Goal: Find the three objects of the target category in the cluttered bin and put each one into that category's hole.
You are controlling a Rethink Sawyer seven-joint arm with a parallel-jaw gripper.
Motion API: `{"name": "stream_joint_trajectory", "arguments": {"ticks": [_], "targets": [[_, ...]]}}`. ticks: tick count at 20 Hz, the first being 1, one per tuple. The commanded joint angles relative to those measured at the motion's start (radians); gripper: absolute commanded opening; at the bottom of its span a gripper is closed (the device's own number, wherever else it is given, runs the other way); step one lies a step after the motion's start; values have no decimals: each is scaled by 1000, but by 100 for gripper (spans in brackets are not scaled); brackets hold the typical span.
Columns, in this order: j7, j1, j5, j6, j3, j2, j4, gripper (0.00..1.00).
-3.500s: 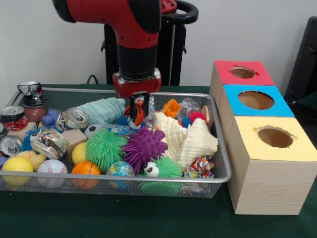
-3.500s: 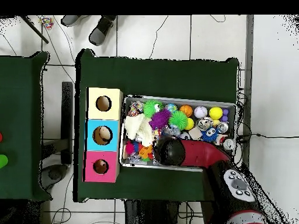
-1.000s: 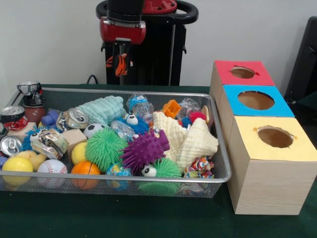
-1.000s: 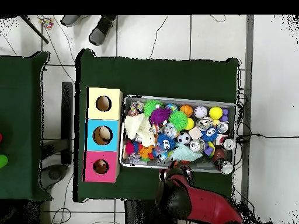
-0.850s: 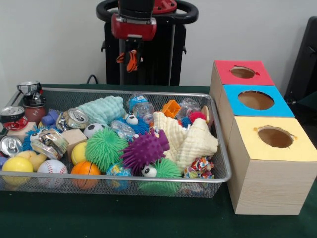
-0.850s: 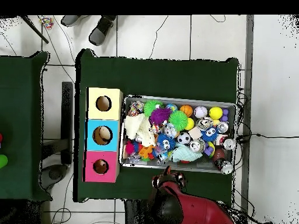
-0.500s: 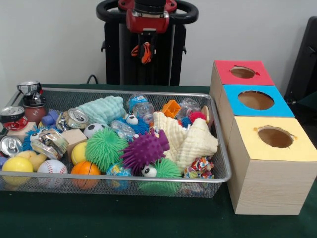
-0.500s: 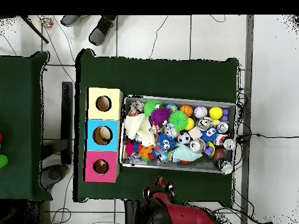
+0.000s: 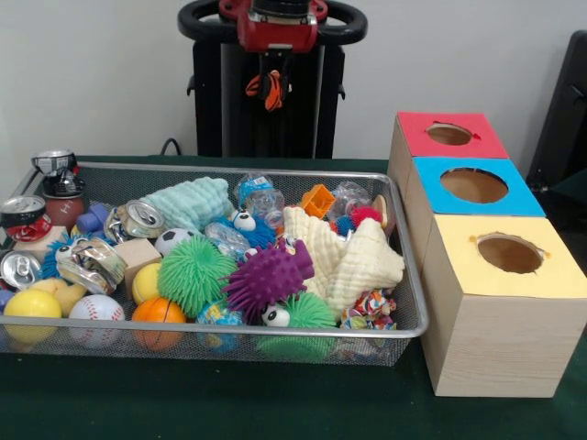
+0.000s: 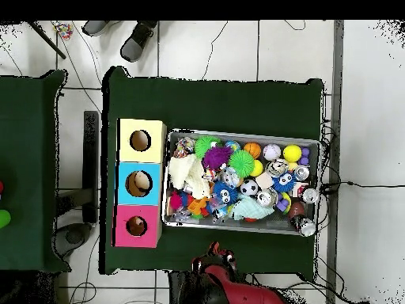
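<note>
The silver wire-mesh bin (image 9: 229, 170) lies on the green table, full of toys; it also shows in the overhead view (image 10: 237, 133). My gripper (image 9: 270, 84) hangs high in front of the pedestal, behind the bin's far rim, shut on a small orange and black striped toy (image 9: 265, 93). In the overhead view the gripper (image 10: 215, 255) is off the bin, near the table's edge by the base. Three wooden boxes with holes stand beside the bin: red top (image 9: 449, 135), blue top (image 9: 474, 186), yellow top (image 9: 509, 254).
The bin holds crushed cans (image 9: 23, 215), a purple spiky ball (image 9: 268, 275), a green spiky ball (image 9: 193, 272), cream cloths (image 9: 353, 257), a baseball (image 9: 96, 312) and several small balls. A person's shoes (image 10: 136, 39) show at the overhead view's top.
My gripper rose with the striped toy and moved right in the front view, drawing back from the bin's rim toward the pedestal. The bin's contents did not move.
</note>
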Motion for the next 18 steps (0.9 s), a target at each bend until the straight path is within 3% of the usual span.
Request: {"name": "stream_joint_trajectory", "arguments": {"ticks": [1, 5, 7, 12, 18], "targets": [[144, -8, -30, 7, -1, -2, -30, 0], [156, 60, -38, 6, -84, 17, -67, 0], [163, 81, -31, -3, -97, 37, -81, 0], [154, 93, -29, 4, -114, 10, -69, 0], [174, 159, -22, -35, -175, 46, -96, 0]]}}
